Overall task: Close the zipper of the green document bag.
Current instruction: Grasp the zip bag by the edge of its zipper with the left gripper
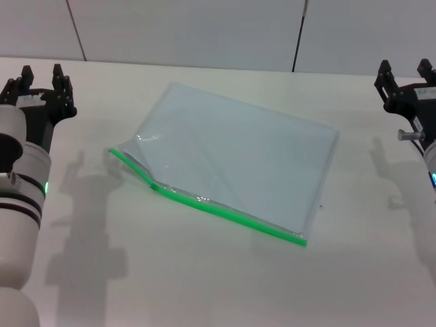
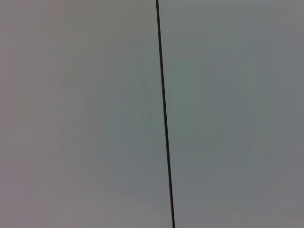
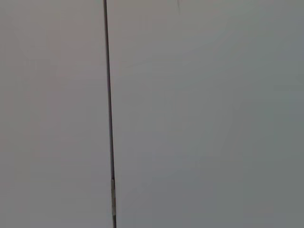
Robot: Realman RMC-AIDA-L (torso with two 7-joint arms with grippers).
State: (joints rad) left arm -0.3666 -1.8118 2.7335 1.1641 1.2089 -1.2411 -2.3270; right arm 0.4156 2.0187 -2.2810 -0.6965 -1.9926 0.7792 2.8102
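Observation:
The green document bag (image 1: pixel 235 153) lies flat and slanted in the middle of the white table, a translucent pale blue pouch. Its zipper (image 1: pixel 225 210) is the bright green strip along the near long edge. The slider (image 1: pixel 156 185) sits near the left end, and the mouth gapes open to the left of it. My left gripper (image 1: pixel 42 76) is raised at the far left, open, well apart from the bag. My right gripper (image 1: pixel 406 73) is raised at the far right, open, also apart from the bag. Both wrist views show only a grey wall with a dark seam.
The white table (image 1: pixel 204 279) stretches around the bag. Behind it stands a grey panelled wall (image 1: pixel 204 27) with dark seams.

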